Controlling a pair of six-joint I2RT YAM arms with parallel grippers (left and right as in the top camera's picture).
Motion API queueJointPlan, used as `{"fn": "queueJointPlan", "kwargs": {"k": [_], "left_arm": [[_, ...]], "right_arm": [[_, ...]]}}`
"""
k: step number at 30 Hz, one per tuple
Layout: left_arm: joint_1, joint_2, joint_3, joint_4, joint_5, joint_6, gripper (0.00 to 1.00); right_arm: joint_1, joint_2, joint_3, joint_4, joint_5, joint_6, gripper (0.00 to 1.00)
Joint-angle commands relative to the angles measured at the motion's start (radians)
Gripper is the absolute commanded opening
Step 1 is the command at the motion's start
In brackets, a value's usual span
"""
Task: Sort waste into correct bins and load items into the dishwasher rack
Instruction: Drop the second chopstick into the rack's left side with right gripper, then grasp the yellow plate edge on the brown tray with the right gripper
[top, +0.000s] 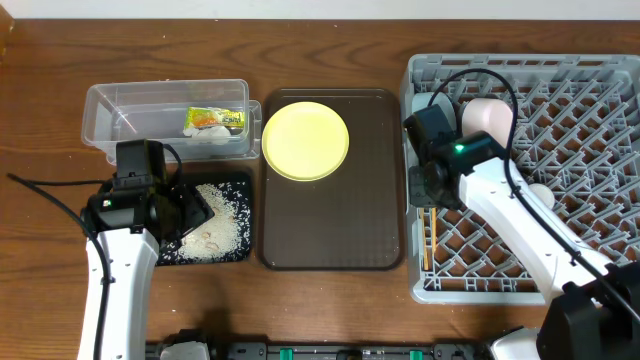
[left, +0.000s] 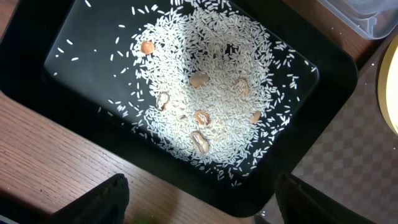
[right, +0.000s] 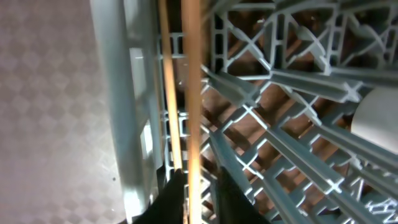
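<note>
My right tool (right: 199, 199) is closed down to a narrow slot with one of the pair of light wooden chopsticks (right: 190, 93) running through it. One finger (right: 174, 202) sits against the stick, but I cannot tell whether the tool is actually pinching it. The second stick lies just beside the first. Both lie along the left wall of the large square grey plastic dishwasher rack (top: 600, 70), which fills the right side of the wooden counter (top: 330, 40). Further into the rack, toward the far edge, a white bowl (top: 488, 118) sits among the pegs.

My left tool (left: 205, 208) is spread wide and holds nothing. It hangs over the shallow black rectangular tray (left: 62, 62) near the counter's left front corner. Loose white uncooked rice grains (left: 205, 62) are heaped in that tray, with a few pale brown bits among them.

Behind the tray, toward the far left corner, I see the clear plastic rectangular tub (top: 110, 110) with the small green-and-orange snack wrapper (top: 214, 120) inside. At mid-counter the round yellow plate (top: 305, 140) rests on the far end of the dark brown serving tray (top: 340, 230).
</note>
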Motion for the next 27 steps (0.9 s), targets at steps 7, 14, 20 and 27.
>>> {"fn": "queueJointPlan", "kwargs": {"k": [7,14,20,27], "left_arm": [[0.005,-0.001,0.007,-0.003,-0.005,-0.005,0.78],[0.005,-0.001,0.007,-0.002,-0.005,-0.005,0.78],[0.005,-0.001,0.007,-0.002,-0.005,-0.005,0.78],[0.005,-0.001,0.007,-0.002,-0.005,-0.005,0.78]], "right_arm": [[-0.006,-0.005,-0.003,0.035,0.012,-0.034,0.34],[0.001,-0.035,0.041,0.354,-0.160,-0.177,0.61],[0.033,0.014,0.040,0.609,-0.206,-0.205,0.64],[0.077,0.195,0.040,0.726,-0.207,-0.189,0.64]]}}
